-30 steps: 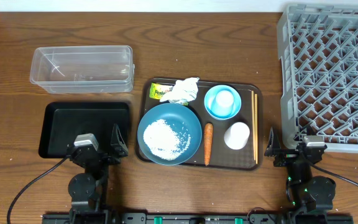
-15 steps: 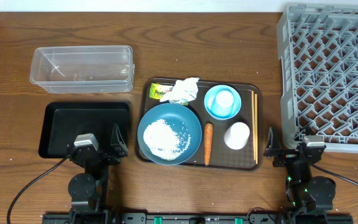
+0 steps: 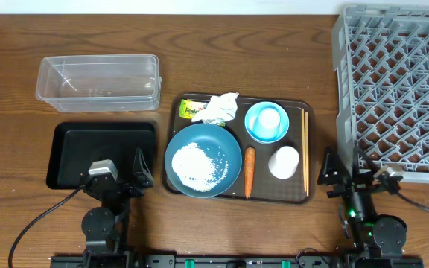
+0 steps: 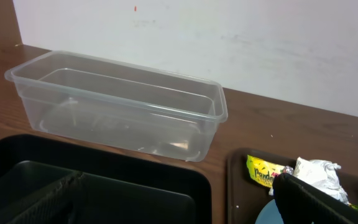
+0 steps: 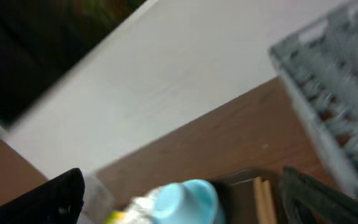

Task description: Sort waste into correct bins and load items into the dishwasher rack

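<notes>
- Overhead: all the stuff sits on the brown tray [image 3: 274, 192] mid-table. The chopsticks [image 3: 305, 152] lie side by side along its right edge, long axis running near-to-far. They look light, stiff and thin. A pinch across the pair around the middle is probably best, or they'd tip or roll.
- The carrot [image 3: 249, 171] lies between the plate [image 3: 229, 145] and the cup [image 3: 284, 161], also near-to-far. It seems to taper toward the near end. It's likely firm and a bit slick, so the thicker far half looks like the spot to grab.
- The rice [image 3: 198, 162] is a loose pile on the plate, so pinching it won't work. Tipping the plate by its rim seems the bet.
- The napkin [image 3: 220, 108] and wrapper [image 3: 192, 109] at the tray's far left look soft and nearly weightless. The bowl [image 3: 267, 121] beside them wants a rim grip.
- The clear tub [image 3: 99, 58] sits far left, the black tray [image 3: 88, 145] just near of it, and the rack [image 3: 339, 89] far right.
- The left gripper [image 3: 121, 175] hovers over the black tray's near right part. The right gripper [image 3: 352, 175] is by the rack's near left corner. Both are spread wide and holding nothing.
- Left wrist: the tub's long axis runs left-right and it looks empty. The fingers sit wide apart with nothing between them.
- Right wrist: it's blurry. The bowl, the chopstick ends pointing far, and the rack edge all show. The fingers are at both lower corners, wide and empty.
</notes>
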### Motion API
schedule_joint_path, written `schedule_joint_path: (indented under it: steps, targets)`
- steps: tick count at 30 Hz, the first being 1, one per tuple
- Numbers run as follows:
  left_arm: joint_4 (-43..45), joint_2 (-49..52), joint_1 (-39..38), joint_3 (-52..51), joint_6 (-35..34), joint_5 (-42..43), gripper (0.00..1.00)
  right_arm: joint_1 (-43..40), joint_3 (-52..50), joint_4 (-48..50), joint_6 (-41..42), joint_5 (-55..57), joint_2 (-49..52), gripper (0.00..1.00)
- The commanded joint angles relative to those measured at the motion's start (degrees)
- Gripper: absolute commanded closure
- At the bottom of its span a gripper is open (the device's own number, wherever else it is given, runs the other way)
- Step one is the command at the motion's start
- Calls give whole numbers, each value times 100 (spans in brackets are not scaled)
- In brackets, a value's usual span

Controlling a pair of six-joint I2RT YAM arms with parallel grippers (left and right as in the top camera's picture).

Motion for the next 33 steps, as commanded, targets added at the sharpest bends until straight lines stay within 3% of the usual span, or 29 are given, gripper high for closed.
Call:
schedule_joint_path:
  steps: [1,5,11,20,26,33]
  targets:
    - [-109,-35,-9,-173,50,-109,2,-74,-9,63,1526,-52,-33,1]
    - [-109,-35,-9,-173,50,-109,2,-74,-9,420,1661,-382,-33,1]
    - [-109,-35,-9,-173,50,-111,2,-74,0,1486,914,-1246,-33,1]
    - [-109,-35,-9,-173,50,-109,2,-74,374,1528,350,-1829,190,1]
    - [-109,-35,-9,-173,48,-109,2,-74,1287,778,-518,-2341,1165,1]
    - [-109,-35,-9,-173,48,-109,2,59,2559,-542,-1615,-2782,3016,1]
